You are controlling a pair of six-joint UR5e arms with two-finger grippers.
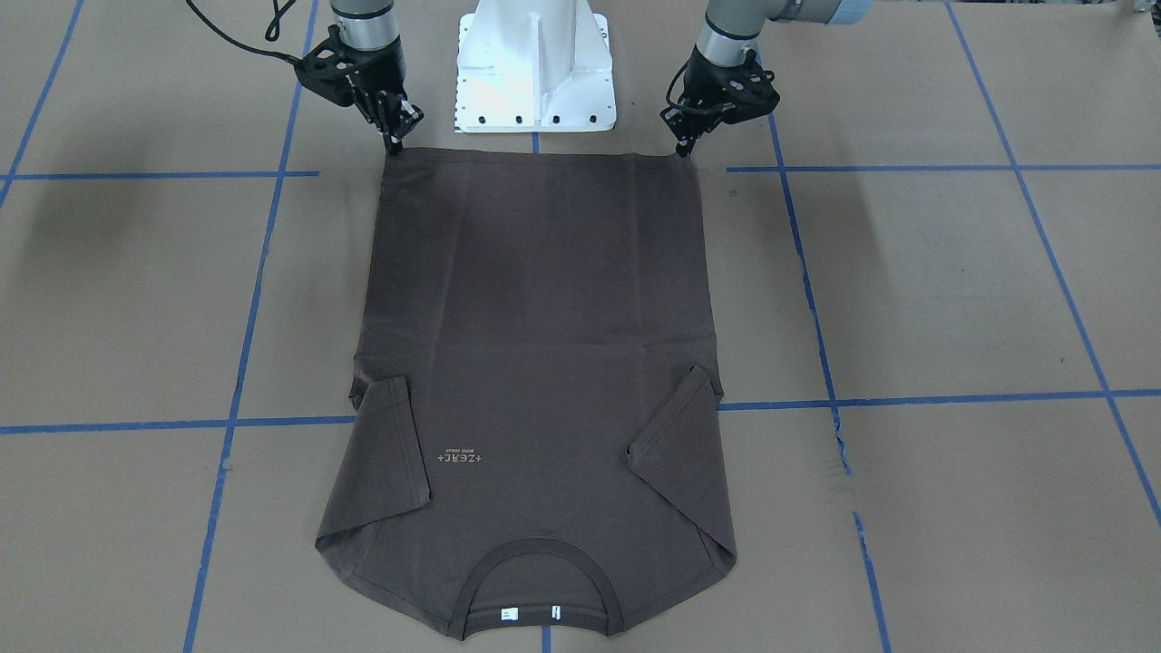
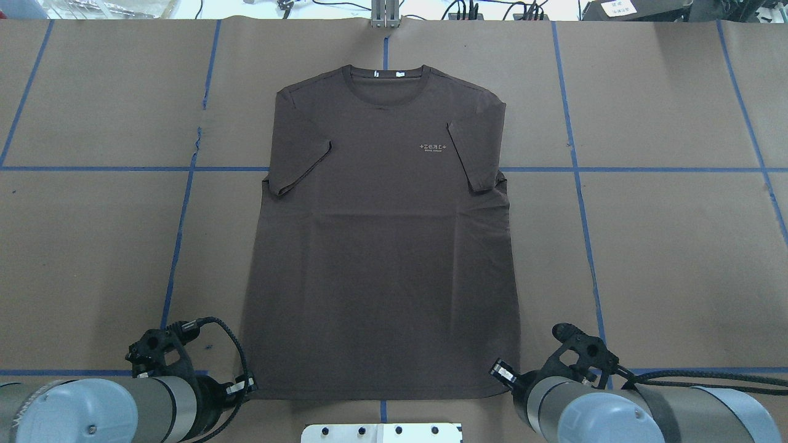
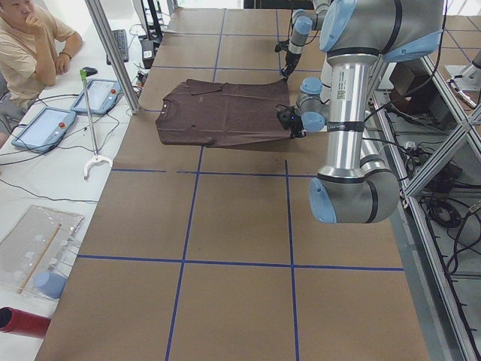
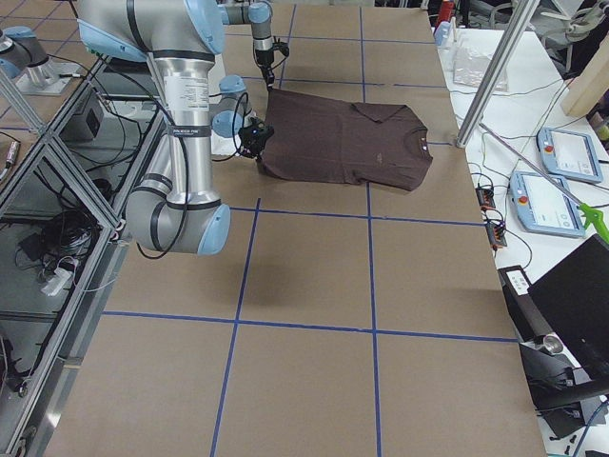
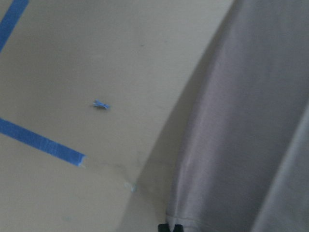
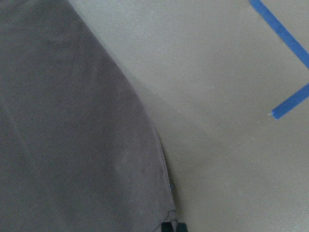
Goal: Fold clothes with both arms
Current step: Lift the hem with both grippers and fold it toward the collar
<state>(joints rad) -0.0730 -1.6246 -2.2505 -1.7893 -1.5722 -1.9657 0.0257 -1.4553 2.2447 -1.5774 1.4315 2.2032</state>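
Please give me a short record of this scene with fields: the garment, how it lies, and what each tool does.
garment: dark brown T-shirt, front side up, spread flat
surface: brown table marked with blue tape lines
sleeves: both sleeves folded inward onto the chest
collar: collar at the end away from the robot
left arm: left tool shut on one corner of the bottom hem
right arm: right tool shut on the other hem corner
hem: appears slightly raised off the table in the side views
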